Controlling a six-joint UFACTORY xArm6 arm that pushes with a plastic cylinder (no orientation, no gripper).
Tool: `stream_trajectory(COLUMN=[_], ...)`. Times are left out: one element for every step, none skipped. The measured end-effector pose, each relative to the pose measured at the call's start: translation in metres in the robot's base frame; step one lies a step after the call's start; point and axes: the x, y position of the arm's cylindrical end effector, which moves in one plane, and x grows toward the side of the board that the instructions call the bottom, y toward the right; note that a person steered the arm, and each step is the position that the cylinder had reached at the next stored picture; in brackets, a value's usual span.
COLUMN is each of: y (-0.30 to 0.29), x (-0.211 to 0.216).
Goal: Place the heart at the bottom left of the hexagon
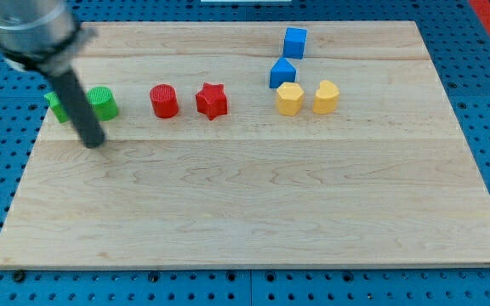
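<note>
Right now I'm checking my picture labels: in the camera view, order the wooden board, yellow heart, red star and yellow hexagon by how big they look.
1. wooden board, by far the largest.
2. red star, yellow hexagon and yellow heart: these look alike in size, so I won't rank them.

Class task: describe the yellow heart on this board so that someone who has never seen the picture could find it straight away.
Start at the wooden board and go to the cluster near the view's top right. Two blue blocks sit above two yellow ones. The yellow heart is the right-hand yellow block; its notched top sets it apart from the yellow hexagon beside it.
</note>
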Motion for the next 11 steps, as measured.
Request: stream_trajectory(y=[0.137,0.254,0.308,0.336,0.360,0.332,0.309,0.283,0.280,0.277,0.265], x=[0.007,0.004,-0.035,-0.070,-0.104,-0.117,-0.137,-0.116,-0.057,-0.033,-0.033])
